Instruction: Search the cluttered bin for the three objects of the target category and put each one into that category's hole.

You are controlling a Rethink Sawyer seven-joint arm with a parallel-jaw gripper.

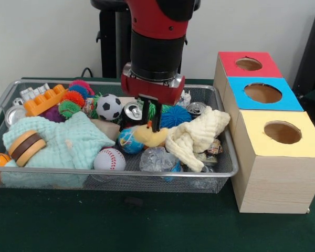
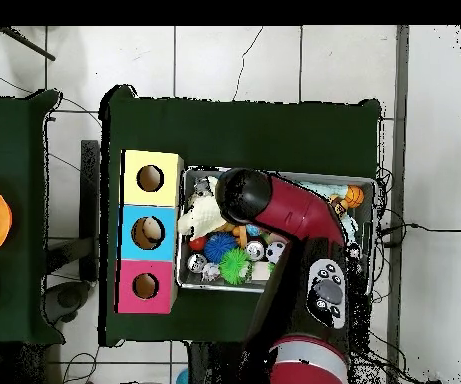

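A red and black robot arm reaches down into the middle of the bin (image 1: pixel 94 176), a shallow wire basket on a green table (image 1: pixel 121 226), with its gripper (image 1: pixel 150 118) low over a yellow plush toy (image 1: pixel 151 136). Two thin dark fingers (image 1: pixel 156 122) are down at the top of the toy; whether they have closed on anything cannot be told from either view.

The basket is crowded. Near the toy lie a cream cloth (image 1: pixel 197 139) to the right, a clear crinkled plastic lump (image 1: pixel 157 159) in front, a small globe-patterned ball (image 1: pixel 127 140) to the left and a drink can (image 1: pixel 132 111) just behind. A baseball (image 1: pixel 109 159), a soccer ball (image 1: pixel 109 106), spiky balls (image 1: pixel 72 100), an orange building block (image 1: pixel 44 100) and a pale green cloth (image 1: pixel 68 139) fill the left half. To the right of the basket stand three boxes, each with a round hole in its top: red (image 1: pixel 249 64) farthest, blue (image 1: pixel 262 93) in the middle, yellow (image 1: pixel 281 131) nearest.

The likely risks come from the crowding. The narrow fingers could catch the cream cloth touching the toy and drag it along, or a soft toy could slip free on the way up. A lowered finger might also push the globe ball or can aside, burying other pieces. In the overhead view the arm hides most of the basket, so the contact point itself is unseen there.
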